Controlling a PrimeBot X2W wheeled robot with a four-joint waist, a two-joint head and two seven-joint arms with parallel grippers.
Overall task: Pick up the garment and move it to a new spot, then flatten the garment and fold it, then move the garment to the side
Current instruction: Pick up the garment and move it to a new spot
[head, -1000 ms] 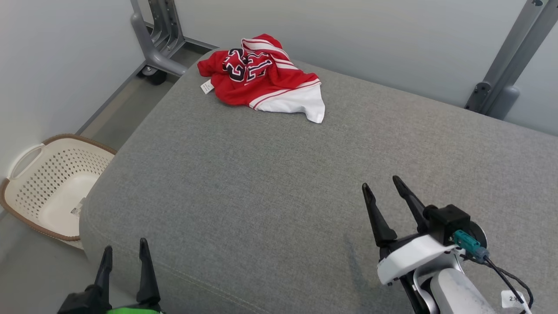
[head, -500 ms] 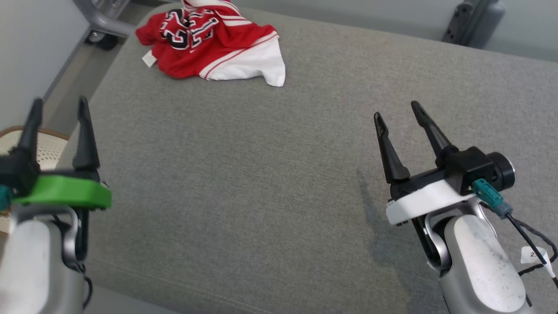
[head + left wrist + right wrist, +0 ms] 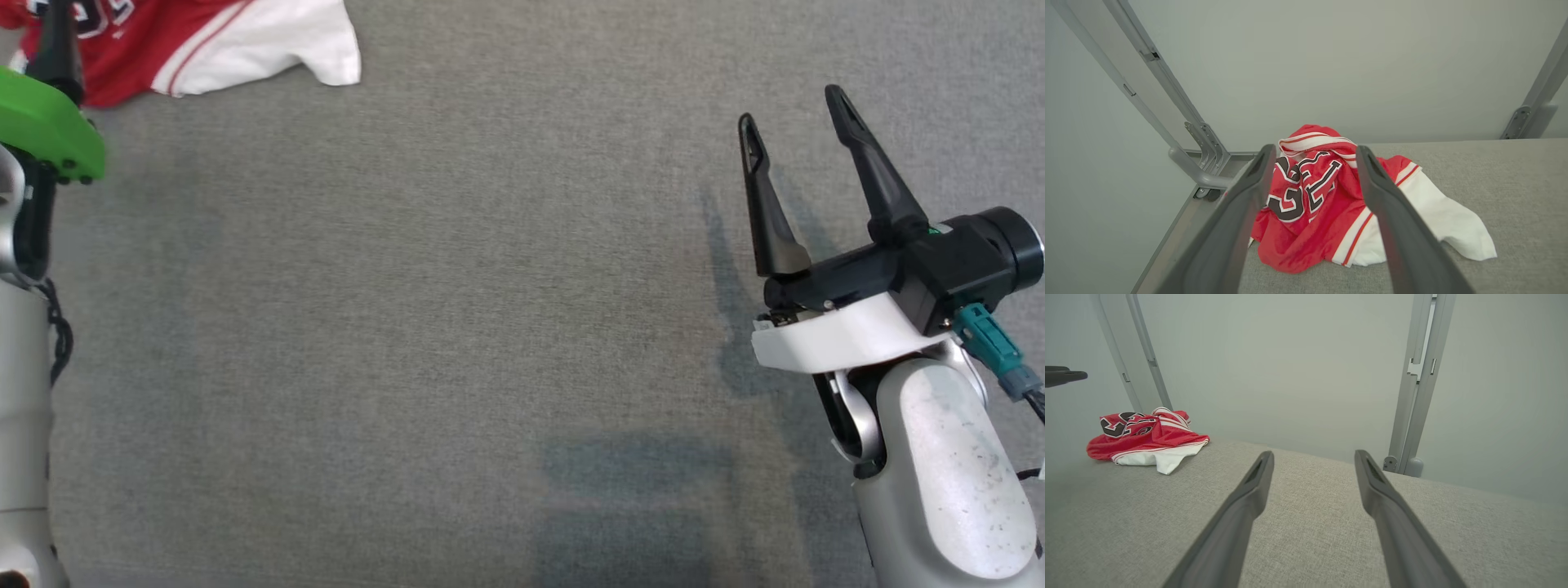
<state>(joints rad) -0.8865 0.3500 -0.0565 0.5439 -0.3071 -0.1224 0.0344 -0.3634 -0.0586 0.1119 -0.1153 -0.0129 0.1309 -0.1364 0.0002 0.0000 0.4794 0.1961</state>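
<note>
The garment (image 3: 212, 41) is a crumpled red and white jersey with dark numbers, lying at the far left end of the grey cushion (image 3: 424, 310). In the left wrist view the garment (image 3: 1323, 212) lies just beyond my left gripper (image 3: 1315, 151), whose two fingers stand wide apart and frame it without touching it. The left arm's green mount (image 3: 49, 131) sits at the head view's upper left. My right gripper (image 3: 792, 106) hovers open and empty over bare cushion at the right, far from the garment (image 3: 1147, 441).
A pale wall backs the cushion. Grey metal frame posts stand behind it at the left (image 3: 1180, 134) and at the right (image 3: 1412, 396). A tip of the left gripper's finger (image 3: 1065, 375) shows at the right wrist view's left edge.
The head camera has tilted down, so the whole picture has shifted. My left arm has reached forward to the garment. The right gripper has edged forward. Both stay open.
</note>
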